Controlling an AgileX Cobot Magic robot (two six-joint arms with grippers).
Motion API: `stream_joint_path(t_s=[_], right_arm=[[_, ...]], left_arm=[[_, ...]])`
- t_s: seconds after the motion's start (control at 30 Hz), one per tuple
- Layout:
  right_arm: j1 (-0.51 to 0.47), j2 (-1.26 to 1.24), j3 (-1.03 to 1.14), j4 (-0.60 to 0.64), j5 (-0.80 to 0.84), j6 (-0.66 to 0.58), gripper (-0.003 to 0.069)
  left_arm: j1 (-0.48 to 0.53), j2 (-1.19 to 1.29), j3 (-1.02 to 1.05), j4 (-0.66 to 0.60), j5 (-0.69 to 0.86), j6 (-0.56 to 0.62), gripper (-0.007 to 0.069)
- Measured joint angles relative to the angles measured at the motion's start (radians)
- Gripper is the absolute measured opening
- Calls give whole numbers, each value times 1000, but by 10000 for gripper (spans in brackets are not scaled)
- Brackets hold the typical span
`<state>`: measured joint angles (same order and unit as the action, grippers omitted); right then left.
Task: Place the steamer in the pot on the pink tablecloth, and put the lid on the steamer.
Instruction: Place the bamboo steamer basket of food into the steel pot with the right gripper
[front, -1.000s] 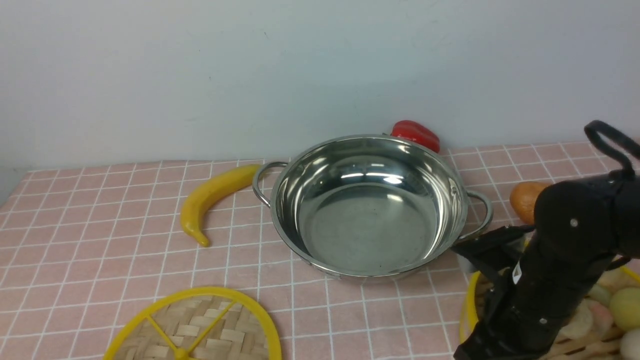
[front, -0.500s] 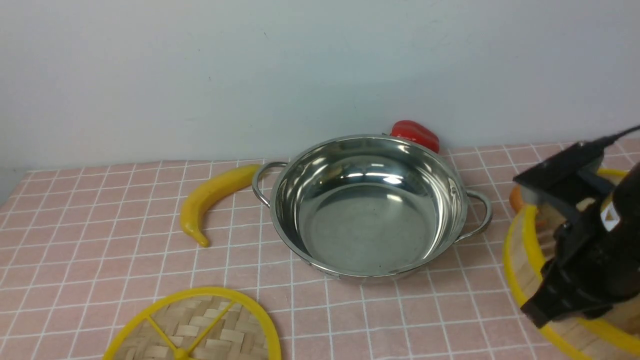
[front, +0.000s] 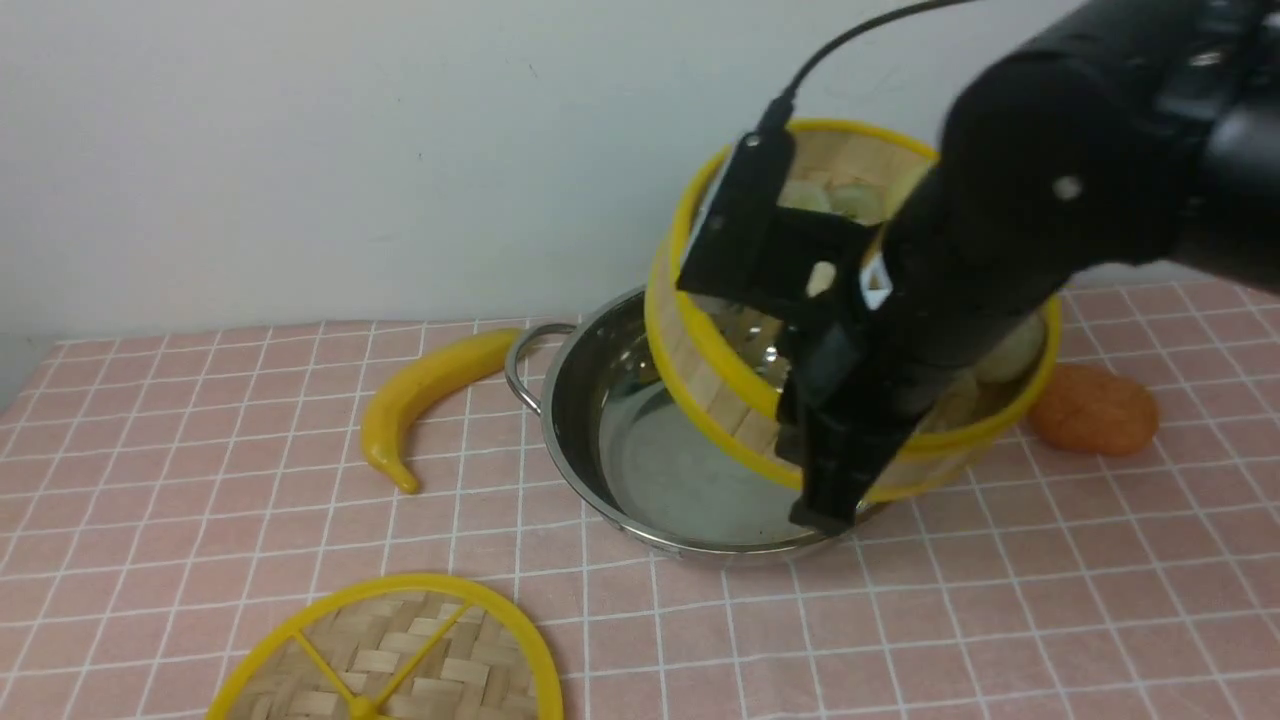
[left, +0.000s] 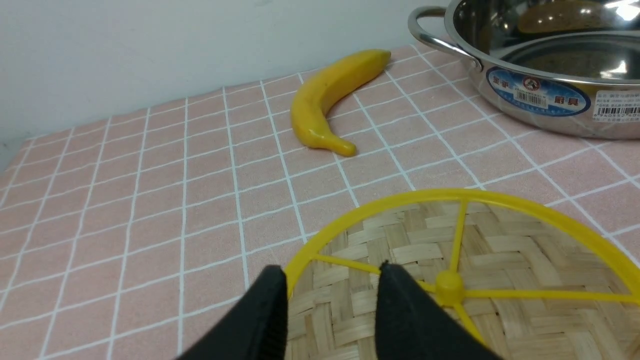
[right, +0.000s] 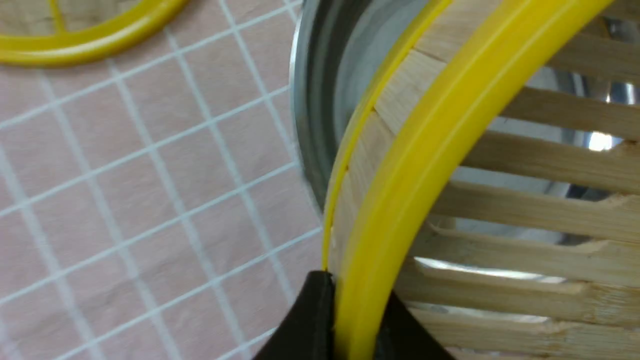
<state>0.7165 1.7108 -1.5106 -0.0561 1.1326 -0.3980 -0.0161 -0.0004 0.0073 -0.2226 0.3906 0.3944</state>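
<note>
The pot (left: 500, 117) wears a blue oval sticker (left: 537, 93) with a red emblem, a barcode and Chinese characters too small for me to read; a white barcode label (left: 617, 105) sits beside it; my right claw (right: 345, 320) pinches the yellow rim of the steamer (front: 715, 385), holding it tilted above the pot on the pink tablecloth (front: 200, 480); half a second ago it hung low by the right edge; my left claw (left: 330, 305) stands spread over the lid (left: 400, 245).
</note>
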Motion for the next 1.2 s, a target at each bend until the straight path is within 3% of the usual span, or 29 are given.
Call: stream_joint_path(t_s=[0.27,0.97,1.07,1.13,1.17,1.2], right_arm=[[0,230,-152,-48,-48,-42,64],[1,416,-165,-49,-90,-108,68],[1,416,-168,-55,-89,-108,120],[1,415,-169,-58,-85,-108,207],[1,415,-169,-60,-85,-108,216],[1,415,-171,-72,-86,-106,288]], left_arm=[[0,0,0,0,0,0,243],[0,0,0,0,0,0,243],[0,0,0,0,0,0,243],[0,0,0,0,0,0,243],[0,0,0,0,0,0,243],[0,0,0,0,0,0,243]])
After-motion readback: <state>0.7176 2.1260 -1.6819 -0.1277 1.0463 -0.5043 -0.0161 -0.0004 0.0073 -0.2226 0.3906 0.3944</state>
